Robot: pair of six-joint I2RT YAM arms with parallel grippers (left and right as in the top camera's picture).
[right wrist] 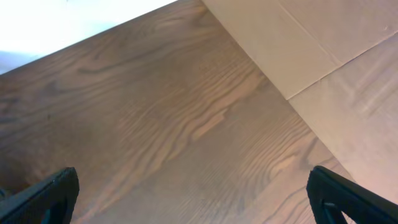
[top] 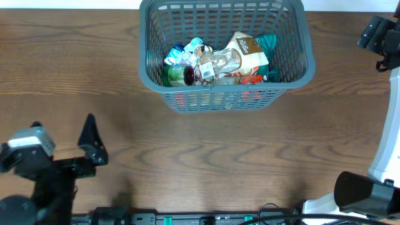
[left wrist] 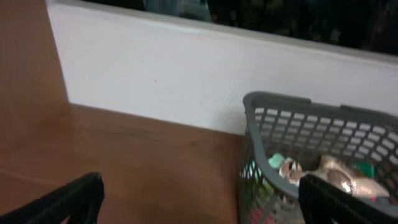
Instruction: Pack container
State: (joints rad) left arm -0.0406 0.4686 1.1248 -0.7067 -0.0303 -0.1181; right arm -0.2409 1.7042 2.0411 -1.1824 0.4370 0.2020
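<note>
The container [top: 219, 100], a dark grey lattice basket, stands at the back middle of the wooden table. Inside lie a tan packet [top: 247, 53], a blue-and-white packet [top: 184, 53], a teal packet [top: 267, 42] and a green jar [top: 178, 75] with a dark red lid. My left gripper [top: 64, 131] is at the front left, far from the basket, open and empty. In the left wrist view the left gripper [left wrist: 202, 196] has its fingers wide apart, with the container [left wrist: 280, 102] to the right. My right gripper [right wrist: 193, 193] is open over bare wood with nothing between its fingers.
A white wall panel [left wrist: 155, 81] runs behind the table. A beige board [right wrist: 329, 62] borders the wood at the right. The right arm's black parts sit at the right edge [top: 381, 37], with its base [top: 362, 190] at the front right corner.
</note>
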